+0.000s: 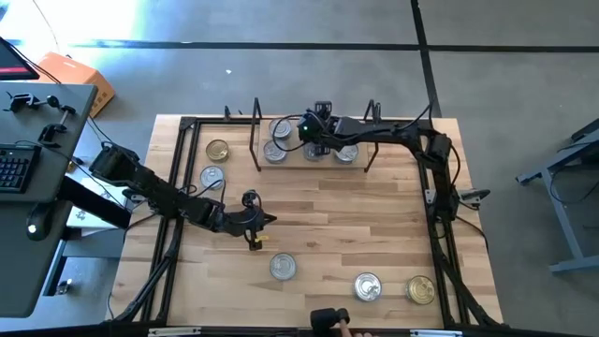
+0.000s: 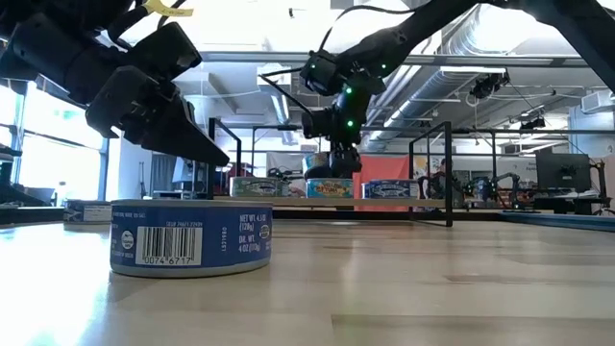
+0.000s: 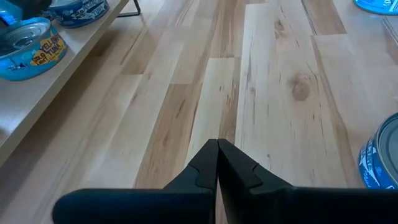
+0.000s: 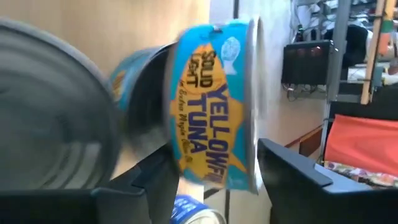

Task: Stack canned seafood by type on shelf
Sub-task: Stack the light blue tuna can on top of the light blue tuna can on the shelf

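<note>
Light-wood bench [image 1: 374, 225] with a black frame, workshop clutter behind it. Tins are split up: a few sit on the shelf [image 1: 360, 167] at the far edge, loose ones are scattered around, including a gold-lidded one [image 1: 217, 150] by the left upright and another [image 1: 421, 289] near the front. Right claw [image 1: 314, 140] is over the shelf with its fingers gripping a tin [image 4: 214, 102]; the wrist view reads "SOLID LIGHT YELLOWFIN TUNA". Left claw [image 1: 255, 229] hangs mid-bench, fingers pressed shut and empty. Only the low view shows the barcode on the near blue tin [image 2: 190, 236], "0074 6717".
</note>
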Available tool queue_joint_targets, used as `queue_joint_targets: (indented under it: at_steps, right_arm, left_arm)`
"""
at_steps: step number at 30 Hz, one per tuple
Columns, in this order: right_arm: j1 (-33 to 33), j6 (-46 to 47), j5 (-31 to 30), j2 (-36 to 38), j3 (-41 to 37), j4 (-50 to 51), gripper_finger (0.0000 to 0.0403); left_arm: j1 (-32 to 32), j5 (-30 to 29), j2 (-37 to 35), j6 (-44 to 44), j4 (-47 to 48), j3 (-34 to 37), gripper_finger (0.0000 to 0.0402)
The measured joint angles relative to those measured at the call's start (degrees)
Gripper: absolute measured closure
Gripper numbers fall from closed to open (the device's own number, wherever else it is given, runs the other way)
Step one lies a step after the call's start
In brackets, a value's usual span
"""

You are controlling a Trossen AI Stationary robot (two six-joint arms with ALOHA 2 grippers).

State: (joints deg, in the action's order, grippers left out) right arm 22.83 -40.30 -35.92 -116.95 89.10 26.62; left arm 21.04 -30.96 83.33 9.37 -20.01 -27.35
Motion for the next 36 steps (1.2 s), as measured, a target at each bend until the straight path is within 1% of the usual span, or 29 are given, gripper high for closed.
queue_joint_targets:
  at_steps: [10,17,24,32,36]
  right_arm:
    - [-0.2,-0.2,-1.3,0.0,0.1,5.9,0.0195]
    - [-1.1,-0.6,-1.6,0.0,0.1,6.7,0.0194]
    - [-1.2,-1.3,-3.4,0.5,0.1,7.5,0.0194]
    - [-1.5,-0.8,-2.5,2.3,0.1,8.0,0.0194]
    - [-1.5,-0.3,0.7,2.3,0.1,8.2,0.0192]
  left_arm:
    - [0.0,0.0,0.0,0.0,0.0,0.0,0.0401]
    - [0.0,0.0,0.0,0.0,0.0,0.0,0.0401]
    - [0.0,0.1,0.0,0.0,0.0,0.0,0.0401]
    - [0.0,0.1,0.0,-0.5,-0.6,0.0,0.0401]
    - [0.0,0.2,0.0,-0.5,-0.9,0.0,0.0401]
